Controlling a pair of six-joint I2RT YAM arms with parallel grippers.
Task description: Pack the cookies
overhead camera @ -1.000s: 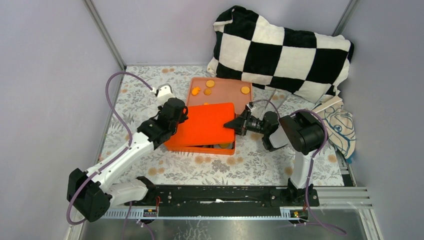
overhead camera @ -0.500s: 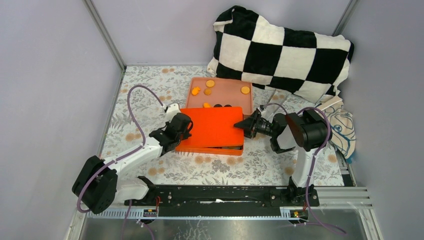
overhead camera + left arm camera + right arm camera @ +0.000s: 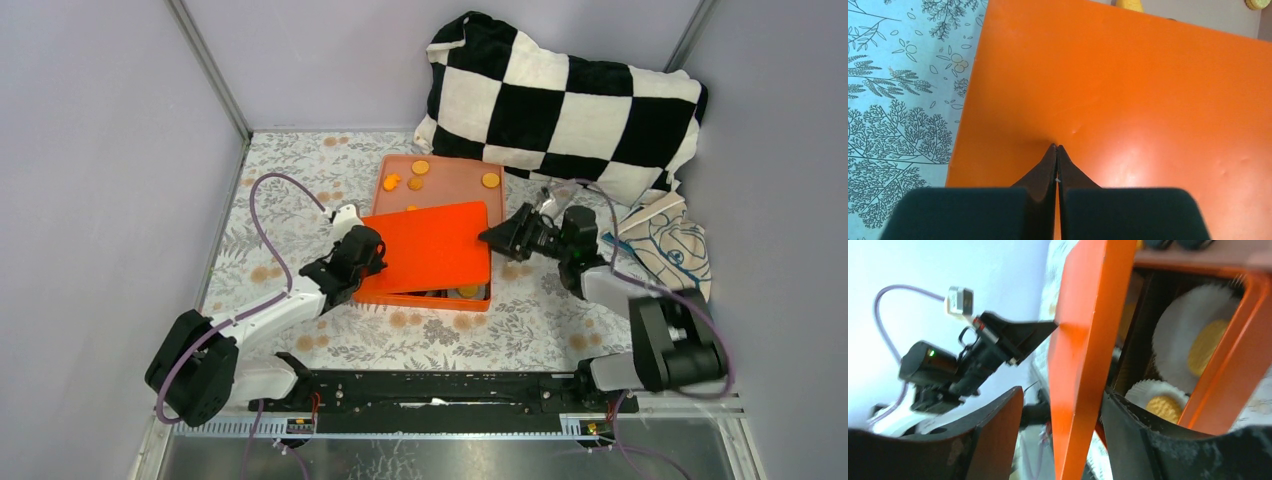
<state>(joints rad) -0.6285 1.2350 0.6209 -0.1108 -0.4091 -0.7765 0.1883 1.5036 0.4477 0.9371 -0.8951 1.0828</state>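
An orange box sits mid-table with its orange lid lying tilted on top, the right edge raised. Orange-yellow cookies lie on the pinkish tray behind it. More cookies sit in white paper liners inside the box. My left gripper is shut, its tips pressing on the lid near its left edge. My right gripper is open, its jaws straddling the lid's right edge, with a gap on one side.
A black-and-white checked pillow lies at the back right. A printed cloth bag lies at the right edge. Grey walls close in the left, back and right. The floral table cover shows around the box.
The lid lay flat half a second ago; its right edge is now raised and the box's front right interior shows. The right arm has risen slightly and extended. The left gripper moved nearer earlier, then held.
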